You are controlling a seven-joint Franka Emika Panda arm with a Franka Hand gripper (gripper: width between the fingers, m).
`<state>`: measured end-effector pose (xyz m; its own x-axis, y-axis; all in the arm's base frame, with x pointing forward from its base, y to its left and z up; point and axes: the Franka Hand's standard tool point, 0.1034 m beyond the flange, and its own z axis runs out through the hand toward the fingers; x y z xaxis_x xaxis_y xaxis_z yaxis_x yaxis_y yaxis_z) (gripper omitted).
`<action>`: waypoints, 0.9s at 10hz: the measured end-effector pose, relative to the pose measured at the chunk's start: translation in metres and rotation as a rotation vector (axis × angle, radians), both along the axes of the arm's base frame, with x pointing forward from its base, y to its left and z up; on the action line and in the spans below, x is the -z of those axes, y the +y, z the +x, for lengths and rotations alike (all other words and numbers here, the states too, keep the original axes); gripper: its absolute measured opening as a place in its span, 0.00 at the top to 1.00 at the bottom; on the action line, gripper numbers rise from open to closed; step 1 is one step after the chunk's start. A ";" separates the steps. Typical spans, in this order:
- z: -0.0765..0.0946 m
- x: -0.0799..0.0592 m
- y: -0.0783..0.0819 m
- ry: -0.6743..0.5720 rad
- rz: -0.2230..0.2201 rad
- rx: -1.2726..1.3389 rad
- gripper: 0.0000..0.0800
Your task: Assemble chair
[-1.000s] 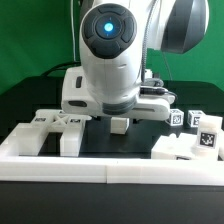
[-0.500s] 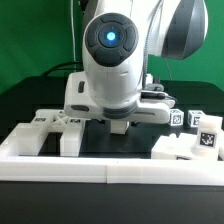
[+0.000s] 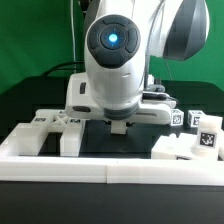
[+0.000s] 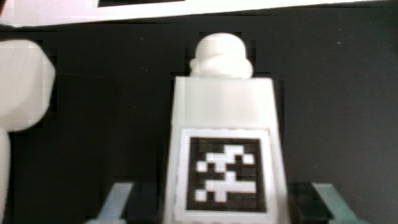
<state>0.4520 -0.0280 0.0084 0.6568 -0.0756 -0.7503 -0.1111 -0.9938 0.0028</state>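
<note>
In the wrist view a long white chair piece (image 4: 226,130) lies on the black mat, with a black-and-white tag on its face and a rounded peg at its far end. My gripper (image 4: 226,203) straddles the tagged end. Its fingers (image 4: 121,203) have closed on the piece and grip it. In the exterior view the gripper (image 3: 118,124) hangs low over the mat under the big arm, with a small white block showing between its fingers. Other chair parts lie at the left (image 3: 55,124) and right (image 3: 196,138).
A low white border wall (image 3: 100,168) runs along the front of the mat. Small tagged cubes (image 3: 178,117) sit at the exterior view's right. In the wrist view a rounded white part (image 4: 18,85) lies beside the piece and a white strip (image 4: 54,10) lies beyond it.
The arm has come down a little and shifted slightly toward the exterior view's right. The loose parts have not moved.
</note>
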 end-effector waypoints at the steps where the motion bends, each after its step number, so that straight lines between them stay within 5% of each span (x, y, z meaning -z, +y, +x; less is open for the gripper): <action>1: 0.003 -0.003 -0.001 0.001 0.001 0.002 0.64; 6: 0.030 -0.062 -0.004 0.019 0.003 0.025 0.64; 9: 0.039 -0.052 -0.006 -0.060 -0.008 0.020 0.64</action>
<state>0.4906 -0.0336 0.0608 0.6987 -0.0948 -0.7091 -0.1309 -0.9914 0.0036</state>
